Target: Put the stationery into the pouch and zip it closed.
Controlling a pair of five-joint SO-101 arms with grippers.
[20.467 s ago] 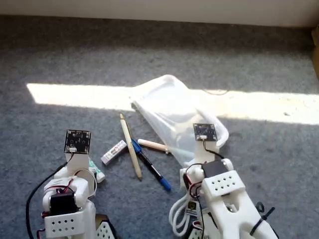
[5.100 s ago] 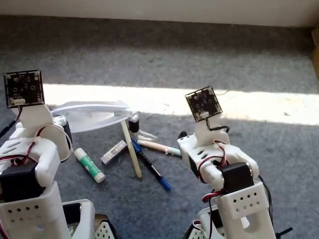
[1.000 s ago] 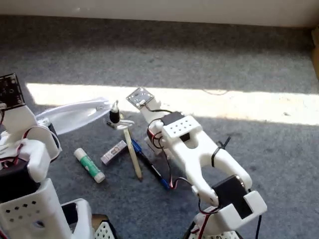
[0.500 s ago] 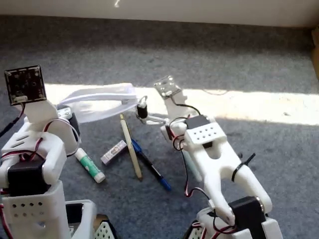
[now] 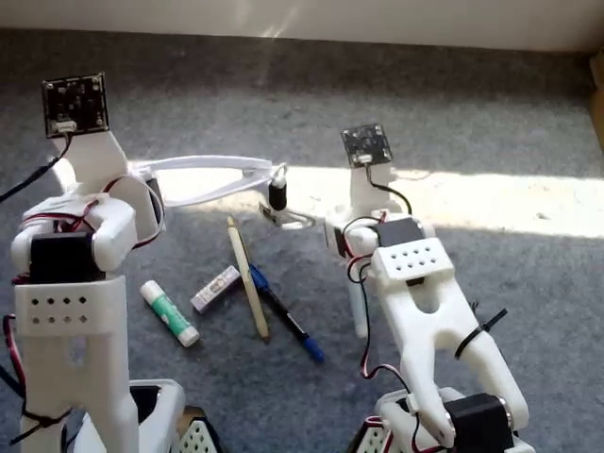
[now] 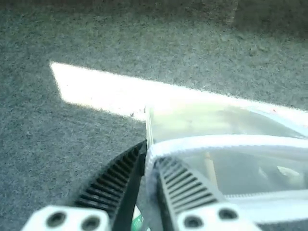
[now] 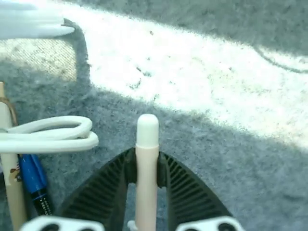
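Left gripper (image 6: 147, 155): narrow, its ribbed black jaws pinching the thin white end edge of the pouch and holding it up off the carpet.
Right gripper (image 7: 147, 163): closed around a cream pen, one jaw on each side of the barrel.
Cream pen (image 7: 147, 137): held lengthwise between the jaws, with its rounded tip sticking out past the fingertips toward the sunlit strip.
Pouch (image 5: 203, 179): clear, with white zip bands. It hangs nearly level in the air, running from the left gripper toward the right arm. The wrist view shows its two white rims apart, so the mouth is open.
Black pull (image 5: 278, 195): hangs at the end of the pouch nearest the right arm.
Cord loop (image 5: 294, 220): white, just below the black pull, near the pen's tip but not touching it.
Pencil (image 5: 247, 278): long and tan, lying on the carpet below the pouch.
Blue pen (image 5: 286, 316): lies slantwise against the pencil's right side.
Small white bar (image 5: 215, 288): lies just to the left of the pencil.
Glue stick (image 5: 170, 313): white and green, lying near the left arm's base, apart from the bar.
Carpet (image 5: 472, 94): grey, and carries all the loose stationery.
Sunlit strip (image 5: 500, 203): a bright band crossing the carpet behind both arms.
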